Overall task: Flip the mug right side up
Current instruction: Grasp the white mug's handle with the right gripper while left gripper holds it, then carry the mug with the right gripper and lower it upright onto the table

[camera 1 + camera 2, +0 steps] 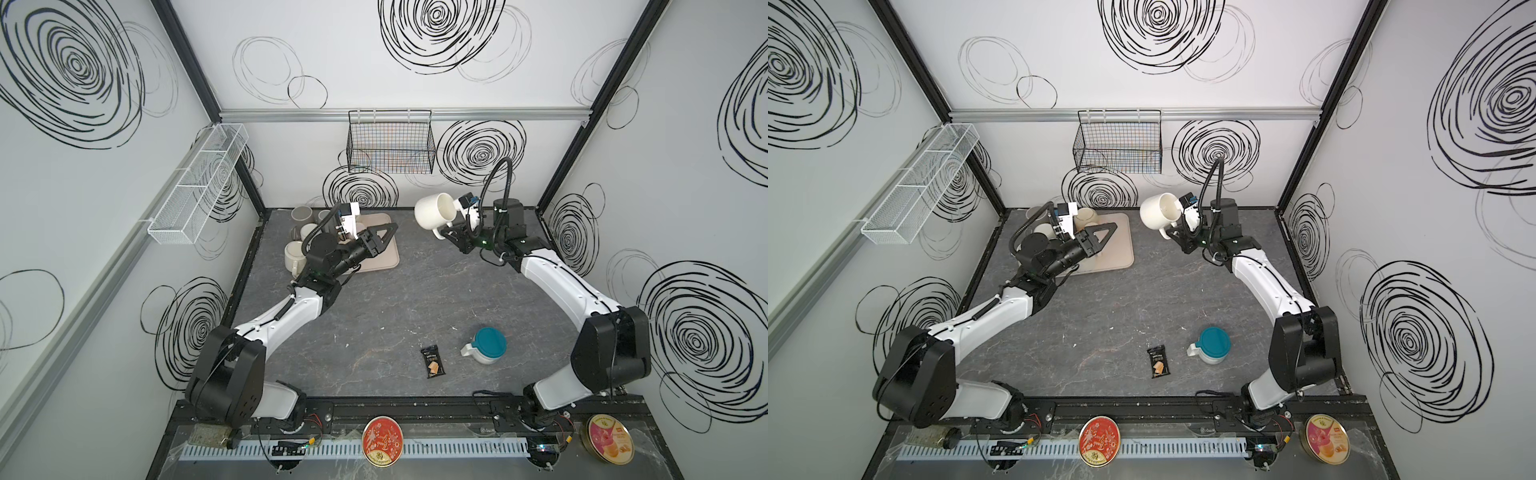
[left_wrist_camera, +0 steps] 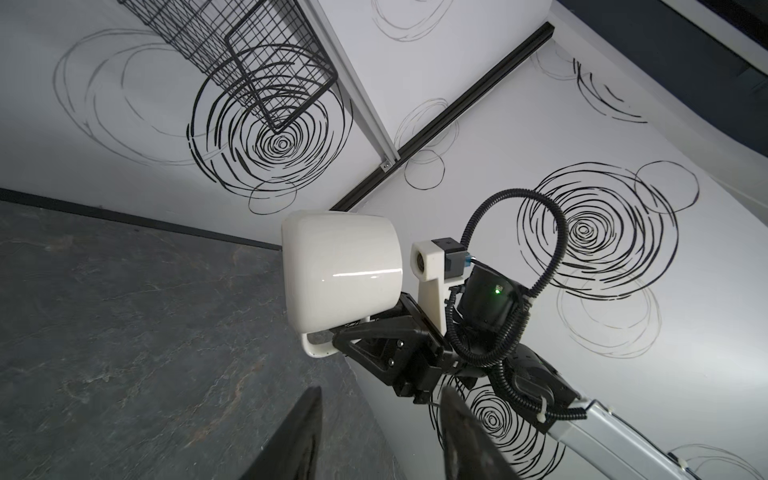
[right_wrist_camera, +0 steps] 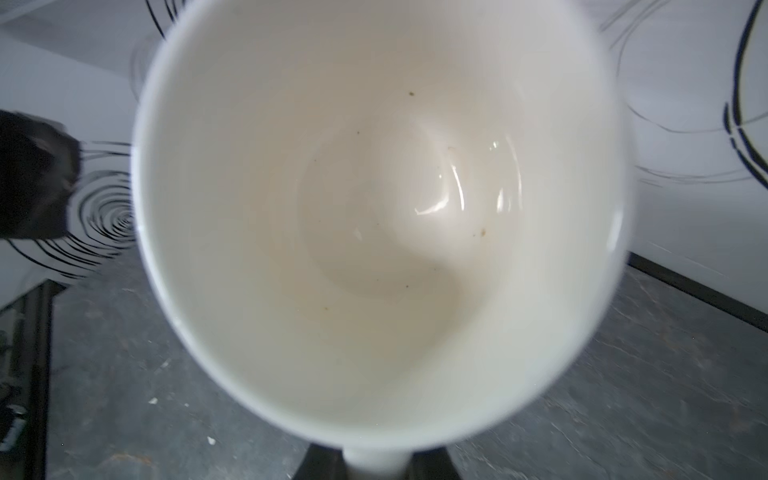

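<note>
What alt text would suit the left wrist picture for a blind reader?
A white mug is held on its side in mid-air, its handle pinched by the right tool, above a dark grey table. The empty left tool stands open in front; a wire basket hangs on the wall.

My stereo head: high above front edge, looking down toward back wall [image 1: 291, 166]; both top views share whole table [image 1: 374, 311]. My left wrist camera: faces across table, mid-range, mug [image 2: 340, 270] side-on. My right wrist camera: very close, looks straight into mug mouth.
</note>
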Controlling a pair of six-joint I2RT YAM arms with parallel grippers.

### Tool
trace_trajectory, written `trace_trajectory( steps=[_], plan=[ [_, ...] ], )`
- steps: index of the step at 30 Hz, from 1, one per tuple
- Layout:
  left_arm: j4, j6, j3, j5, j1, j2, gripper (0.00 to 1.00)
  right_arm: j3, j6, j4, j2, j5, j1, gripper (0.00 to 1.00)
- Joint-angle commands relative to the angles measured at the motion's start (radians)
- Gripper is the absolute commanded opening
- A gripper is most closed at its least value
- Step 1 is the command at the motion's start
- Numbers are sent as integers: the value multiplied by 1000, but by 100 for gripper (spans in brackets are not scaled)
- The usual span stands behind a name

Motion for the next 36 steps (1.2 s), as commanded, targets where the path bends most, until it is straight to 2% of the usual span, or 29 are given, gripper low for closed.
trace_trajectory(
  steps=[1, 5, 8, 12, 20, 36],
  plan=[
    [-85, 71, -13, 9, 12, -20, 49, 69, -294, -128, 27, 62, -56, 0],
    [-135, 96, -18, 15, 24, -30, 49, 113, -335, -202, 107, 24, -152, 0],
    [-160, 116, -25, 14, 30, -31, 49, 199, -404, -291, 211, 103, -168, 0],
    [-150, 114, -45, 10, 35, -30, 49, 372, -405, -416, 372, 227, -173, 0],
    [-151, 117, -24, 14, 38, 33, 49, 734, -471, -618, 669, 286, -173, 0],
    [-93, 84, 80, 10, 23, 210, 46, 917, -504, -567, 865, 317, -161, 0]
  ],
)
